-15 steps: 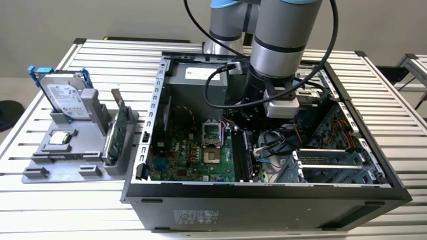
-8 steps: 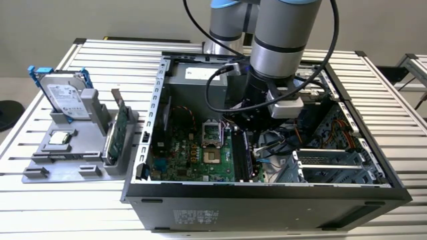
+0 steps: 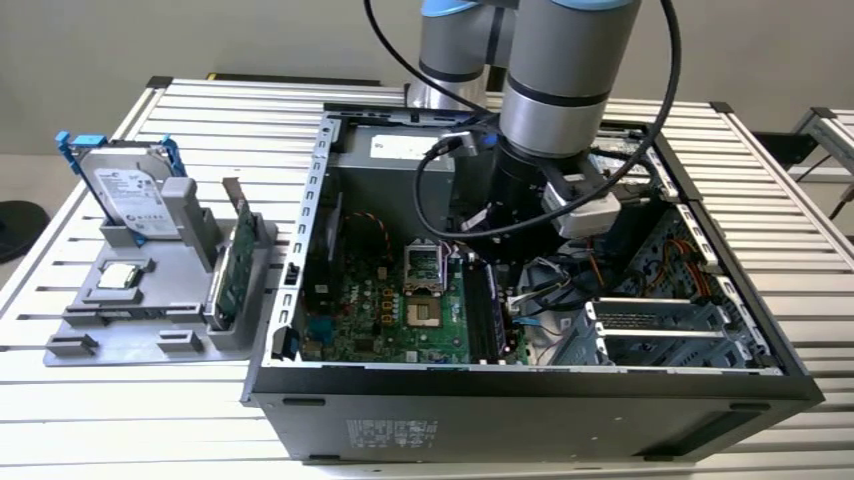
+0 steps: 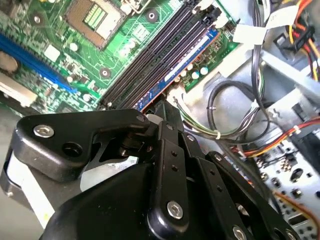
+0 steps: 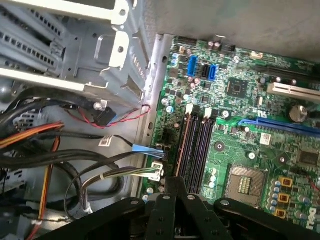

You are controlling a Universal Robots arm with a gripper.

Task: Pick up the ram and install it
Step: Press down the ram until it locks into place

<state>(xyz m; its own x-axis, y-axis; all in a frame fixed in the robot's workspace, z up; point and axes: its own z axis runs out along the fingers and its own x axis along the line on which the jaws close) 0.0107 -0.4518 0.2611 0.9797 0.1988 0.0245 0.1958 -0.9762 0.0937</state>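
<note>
My gripper is down inside the open computer case, above the motherboard. Its black fingers are closed together, tips at the near end of the memory slots. The ram looks like a long thin dark stick with a bluish edge. It stands in the outermost slot, on the side towards the cables, and runs away from the fingertips. I cannot tell whether it is pressed fully home. In the exterior view the gripper hangs over the dark row of slots.
Loose cable bundles and the drive cage crowd the slots' cable side; the processor socket lies on the other. Left of the case, a grey tray holds a silver hard drive and a green expansion card.
</note>
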